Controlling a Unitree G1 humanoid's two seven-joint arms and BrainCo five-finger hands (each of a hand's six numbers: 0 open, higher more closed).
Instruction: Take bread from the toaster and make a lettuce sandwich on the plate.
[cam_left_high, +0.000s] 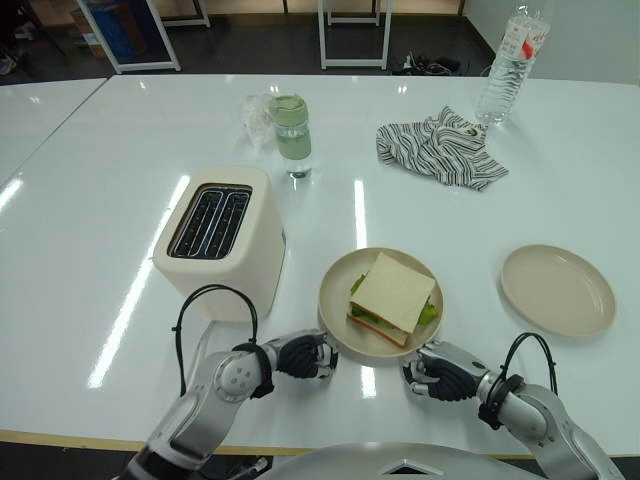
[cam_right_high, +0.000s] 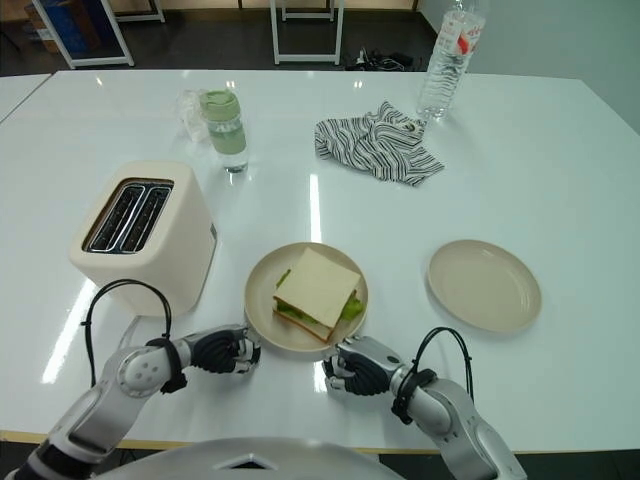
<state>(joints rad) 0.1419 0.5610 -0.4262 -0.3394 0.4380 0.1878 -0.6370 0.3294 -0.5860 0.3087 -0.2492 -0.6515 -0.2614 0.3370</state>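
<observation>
Far across my white table (cam_left_high: 100, 180) I see a small green bottle (cam_left_high: 291, 128). A striped cloth (cam_left_high: 440, 150) lies to its right, just beside a tall clear water bottle (cam_left_high: 510, 65).

Sandwich (cam_left_high: 392, 297) on plate (cam_left_high: 333, 300) (toaster (cam_left_high: 218, 240) to its left).

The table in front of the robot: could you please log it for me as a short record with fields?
sandwich: bread with lettuce between the slices, lying on the near plate
toaster: left of the near plate, no bread showing in its slots
second plate: right of the near plate
left hand: fingers curled, holding nothing, by the near plate's front left rim
right hand: fingers curled, holding nothing, by its front right rim
far side: green-lidded cup, striped cloth, water bottle
</observation>
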